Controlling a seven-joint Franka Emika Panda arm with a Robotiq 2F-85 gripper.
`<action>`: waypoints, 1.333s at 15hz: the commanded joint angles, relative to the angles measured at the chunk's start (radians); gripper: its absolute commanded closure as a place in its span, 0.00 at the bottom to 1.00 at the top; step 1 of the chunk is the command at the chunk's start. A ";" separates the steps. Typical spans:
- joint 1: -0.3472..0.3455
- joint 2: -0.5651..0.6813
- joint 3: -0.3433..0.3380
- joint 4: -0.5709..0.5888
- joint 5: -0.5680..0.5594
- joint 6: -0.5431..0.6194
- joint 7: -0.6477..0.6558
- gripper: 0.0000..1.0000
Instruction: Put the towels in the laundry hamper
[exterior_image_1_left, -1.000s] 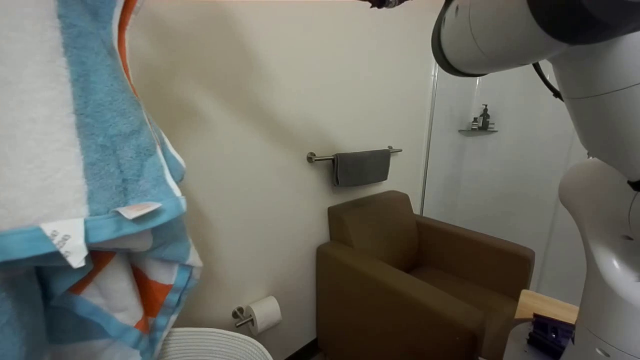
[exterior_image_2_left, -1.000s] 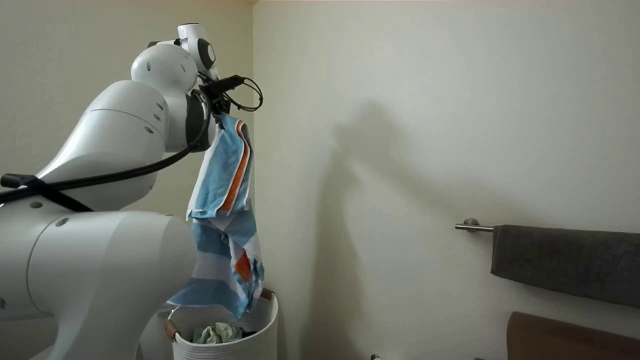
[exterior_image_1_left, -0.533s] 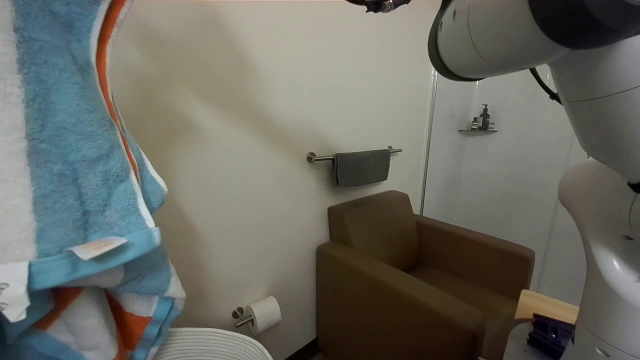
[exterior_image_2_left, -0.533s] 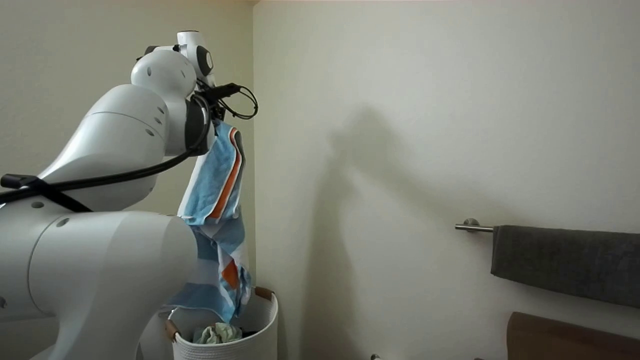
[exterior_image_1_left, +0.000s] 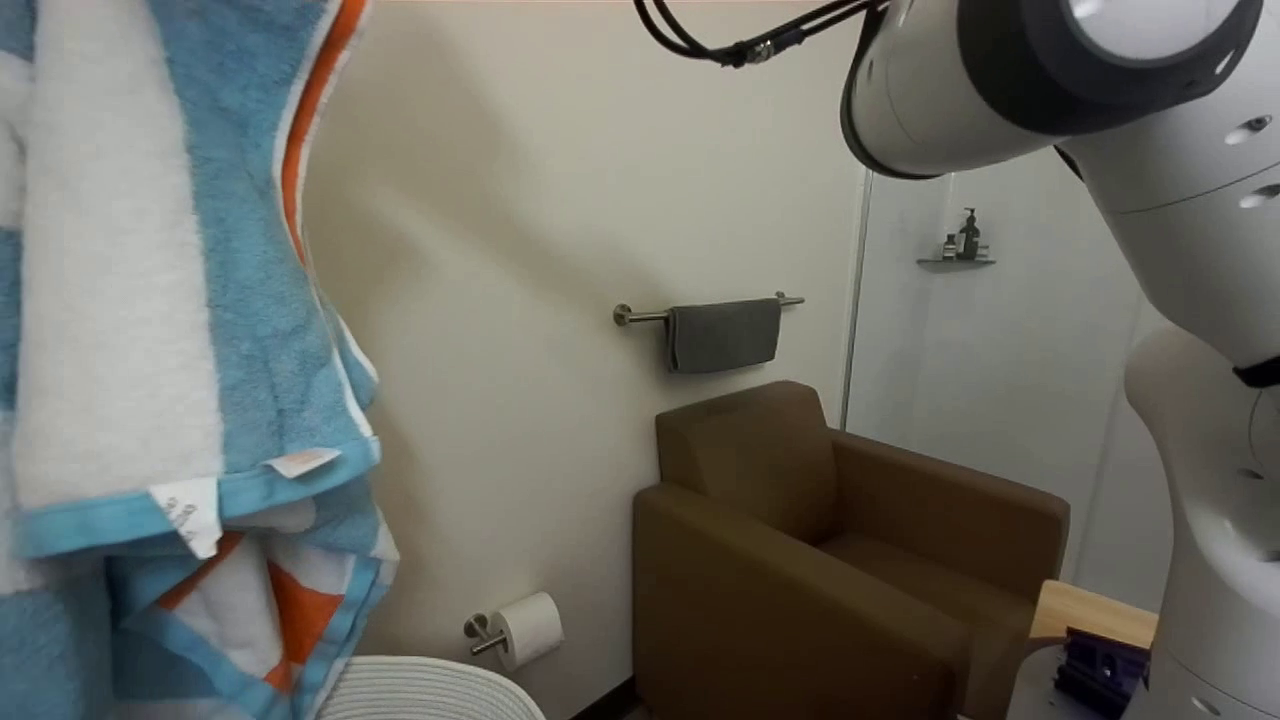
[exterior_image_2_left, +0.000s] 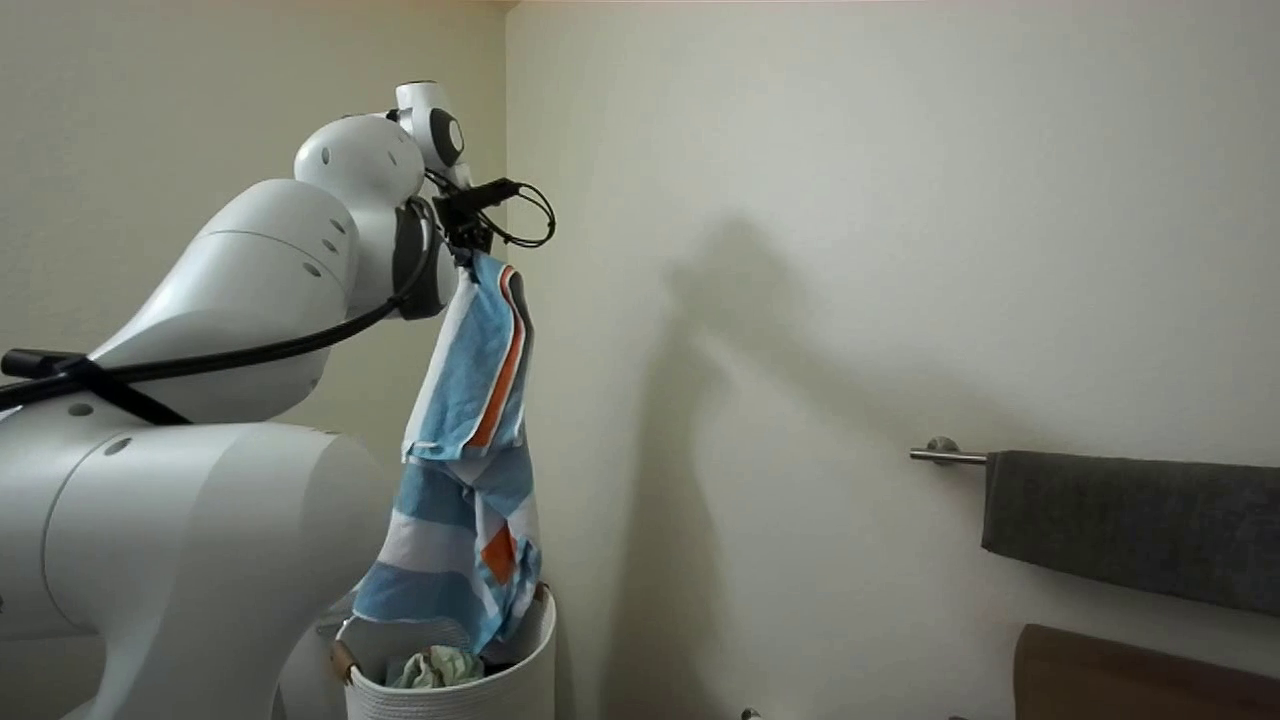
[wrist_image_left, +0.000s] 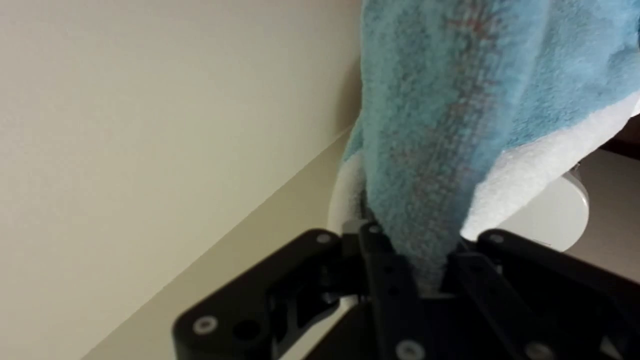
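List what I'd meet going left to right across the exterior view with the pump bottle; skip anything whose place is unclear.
Striped towel → laundry hamper → toilet paper roll → dark grey towel → pump bottle. Left out for overlap: armchair, robot arm.

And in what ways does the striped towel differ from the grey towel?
The striped towel is light blue and white with orange parts, while the grey towel is one plain colour. The striped towel hangs from the closed jaws; the grey towel is draped over the towel bar. The striped towel falls in loose folds; the grey towel hangs neatly. Both hang down.
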 joint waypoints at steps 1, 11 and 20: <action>-0.057 0.005 0.009 0.011 0.035 0.055 0.001 0.93; -0.064 0.168 0.137 0.013 0.202 0.263 -0.096 0.93; -0.009 0.253 0.124 0.013 0.193 0.344 -0.010 0.93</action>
